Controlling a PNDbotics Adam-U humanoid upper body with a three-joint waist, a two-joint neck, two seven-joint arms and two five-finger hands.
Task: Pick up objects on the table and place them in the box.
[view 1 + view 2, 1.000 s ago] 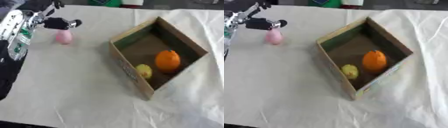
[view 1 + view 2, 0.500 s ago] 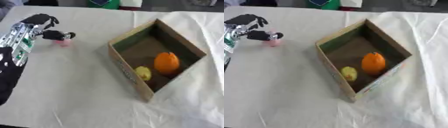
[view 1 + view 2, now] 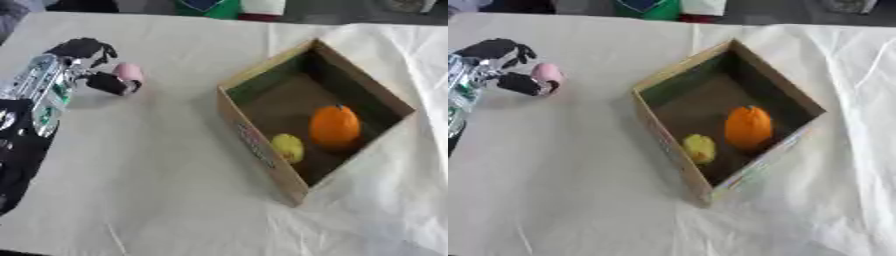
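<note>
Left hand (image 3: 92,67) had fingers curled w/ thumb touching pink object (image 3: 129,73); whether it gripped, unclear. Box (image 3: 262,159) held orange (image 3: 333,126) & yellow fruit (image 3: 287,147).

On your worktop (image 3: 157,165) the box (image 3: 262,157) sits right of centre, with two fruits inside: the larger (image 3: 333,126) right of the smaller (image 3: 288,147). Far left, your left robot hand (image 3: 87,65) touches a small rounded object (image 3: 129,72), well apart from the box.
</note>
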